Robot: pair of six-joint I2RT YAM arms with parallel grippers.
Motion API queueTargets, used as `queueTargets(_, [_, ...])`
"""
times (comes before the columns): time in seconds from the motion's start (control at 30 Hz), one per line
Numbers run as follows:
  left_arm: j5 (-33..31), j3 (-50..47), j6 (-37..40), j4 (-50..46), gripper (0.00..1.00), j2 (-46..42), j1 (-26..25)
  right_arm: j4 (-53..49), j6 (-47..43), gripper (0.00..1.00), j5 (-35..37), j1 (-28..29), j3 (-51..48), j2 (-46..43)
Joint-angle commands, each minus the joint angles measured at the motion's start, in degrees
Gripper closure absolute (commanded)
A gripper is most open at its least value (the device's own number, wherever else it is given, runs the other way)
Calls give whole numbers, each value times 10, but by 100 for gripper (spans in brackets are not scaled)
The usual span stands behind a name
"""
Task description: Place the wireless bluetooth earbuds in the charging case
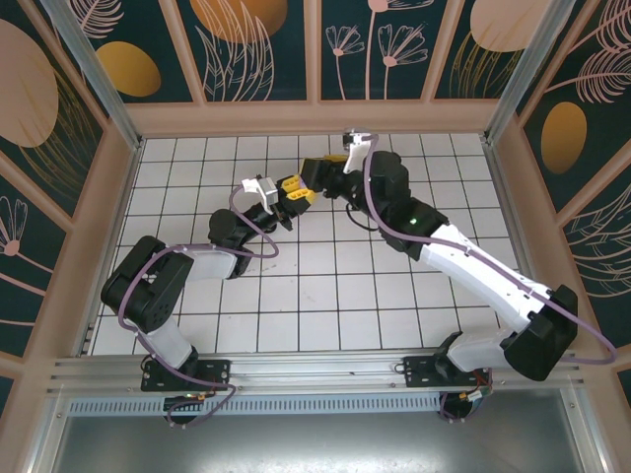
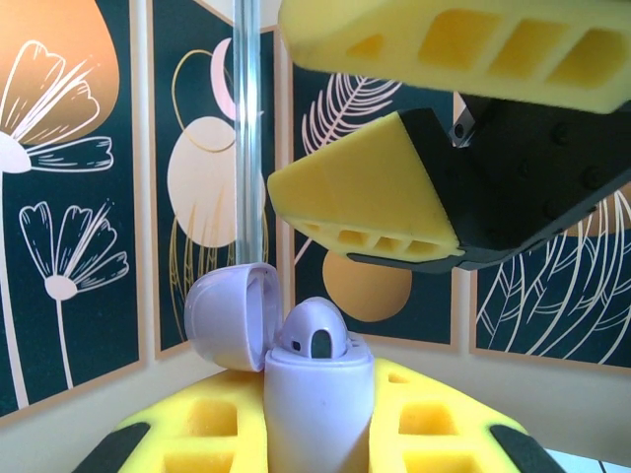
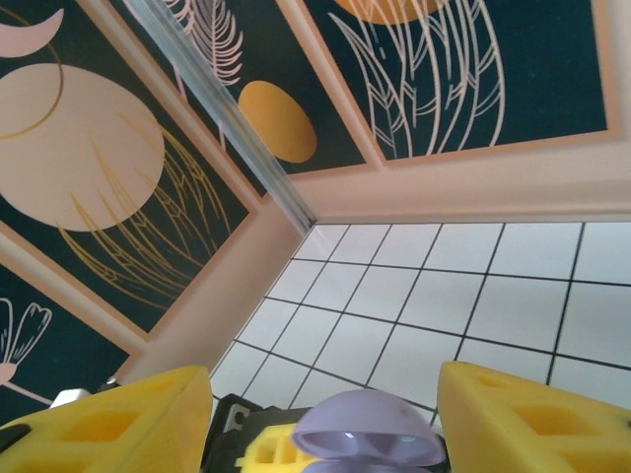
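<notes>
Clamping the lavender charging case point(image 2: 317, 409) upright above the table's point(image 1: 394, 305) far edge, the left gripper point(image 1: 292, 194) holds it with the lid open. One lavender earbud point(image 2: 314, 335) sits inside, seemingly seated. Just beyond, the right gripper point(image 3: 320, 404) hovers with fingers apart, and any partner earbud probably remains to be placed.

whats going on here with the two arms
The left pincer grips a lavender charging case with its lid flipped open. A lavender earbud sits in the case, its top poking out. The right pincer hovers close above the case with its jaws apart, holding nothing.
</notes>
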Motion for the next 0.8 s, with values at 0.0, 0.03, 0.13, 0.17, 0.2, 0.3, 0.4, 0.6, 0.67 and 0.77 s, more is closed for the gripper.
queueTargets(0.0, [0, 9, -7, 104, 100, 1, -3, -27, 12, 37, -5, -31, 10, -24])
queueTargets(0.03, [3, 7, -5, 102, 100, 1, -3, -35, 16, 37, -20, -38, 10, -23])
queueTargets(0.13, [8, -1, -2, 98, 100, 1, -4, -74, 22, 37, -36, -61, 23, -15])
queueTargets(0.17, [12, -5, -1, 95, 100, 1, -3, -92, 22, 37, -48, -72, 34, -7])
queueTargets(0.2, [16, -8, 1, 92, 100, 1, -4, -114, 24, 37, -54, -81, 47, 3])
queueTargets(0.3, [25, -17, 4, 83, 100, 16, -4, -174, 8, 37, -76, -97, 89, 33])
queueTargets(0.4, [31, -28, 6, 79, 100, 21, -5, -224, -6, 39, -101, -109, 129, 70])
queueTargets(0.6, [46, -38, 11, 70, 100, 30, -9, -290, -27, 52, -149, -124, 201, 152])
queueTargets(0.67, [50, -39, 10, 68, 100, 31, -10, -304, -34, 67, -159, -125, 222, 175])
queueTargets(0.77, [55, -36, 10, 65, 100, 33, -11, -321, -44, 84, -183, -125, 249, 207])
